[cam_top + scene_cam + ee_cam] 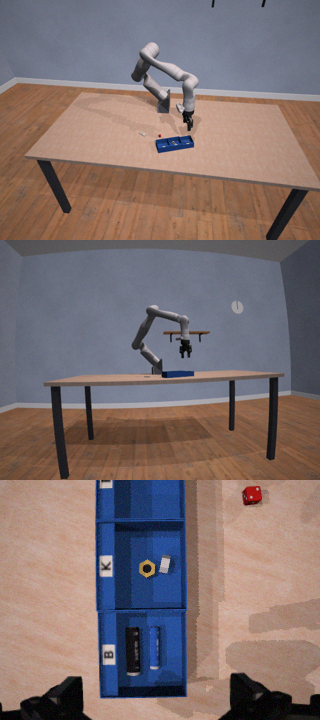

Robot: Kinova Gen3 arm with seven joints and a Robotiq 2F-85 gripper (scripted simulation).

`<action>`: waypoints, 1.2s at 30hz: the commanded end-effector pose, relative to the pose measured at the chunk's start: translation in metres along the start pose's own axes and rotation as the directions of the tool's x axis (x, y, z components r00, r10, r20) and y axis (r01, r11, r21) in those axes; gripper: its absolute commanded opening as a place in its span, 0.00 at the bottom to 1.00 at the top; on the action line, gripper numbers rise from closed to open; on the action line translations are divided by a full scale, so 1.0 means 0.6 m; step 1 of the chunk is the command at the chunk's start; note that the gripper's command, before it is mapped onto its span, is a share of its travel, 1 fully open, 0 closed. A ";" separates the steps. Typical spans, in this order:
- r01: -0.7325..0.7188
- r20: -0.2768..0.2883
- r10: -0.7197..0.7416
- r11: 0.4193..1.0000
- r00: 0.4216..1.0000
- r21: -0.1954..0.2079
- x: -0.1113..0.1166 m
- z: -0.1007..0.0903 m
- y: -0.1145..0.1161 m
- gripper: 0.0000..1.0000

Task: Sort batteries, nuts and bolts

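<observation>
A blue bin row (159, 149) (177, 374) (189, 630) stands on the table. In the wrist view the compartment marked B (108, 654) holds a black battery (132, 651) and a blue battery (155, 647), lying side by side. The compartment marked K (105, 566) holds a yellow nut (146, 568) and a grey nut (165, 564). My gripper (188, 128) (185, 356) (156, 692) is open and empty. It hangs well above the B end of the bin row.
A red die (159, 135) (252, 495) lies on the table beside the bins. A small white flat piece (142, 133) lies further left. The arm's base (163, 104) stands behind. A third compartment (147, 497) shows nothing inside.
</observation>
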State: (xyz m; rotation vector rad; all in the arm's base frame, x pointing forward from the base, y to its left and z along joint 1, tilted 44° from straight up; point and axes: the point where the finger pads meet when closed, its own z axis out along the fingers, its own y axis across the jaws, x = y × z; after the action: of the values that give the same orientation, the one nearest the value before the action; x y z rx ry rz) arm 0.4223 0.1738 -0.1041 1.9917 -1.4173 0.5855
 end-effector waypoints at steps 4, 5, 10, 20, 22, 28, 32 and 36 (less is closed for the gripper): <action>-0.002 0.006 0.001 1.000 1.000 0.013 -0.002 -0.035 -0.005 1.00; -0.002 0.006 0.001 1.000 1.000 0.013 -0.002 -0.042 -0.005 1.00; -0.002 0.006 0.001 1.000 1.000 0.013 -0.002 -0.075 -0.005 1.00; -0.002 0.006 0.001 1.000 1.000 0.013 -0.001 -0.107 -0.004 1.00; -0.002 0.006 0.001 1.000 1.000 0.013 -0.001 -0.107 -0.004 1.00; -0.002 0.006 0.001 1.000 1.000 0.013 -0.001 -0.107 -0.004 1.00; -0.002 0.006 0.001 1.000 1.000 0.013 -0.001 -0.107 -0.004 1.00; -0.002 0.006 0.002 1.000 1.000 0.013 -0.001 -0.107 -0.004 1.00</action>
State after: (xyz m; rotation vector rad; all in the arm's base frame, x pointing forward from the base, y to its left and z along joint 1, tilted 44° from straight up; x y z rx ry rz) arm 0.4241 0.2191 -0.0602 2.0020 -1.4214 0.5910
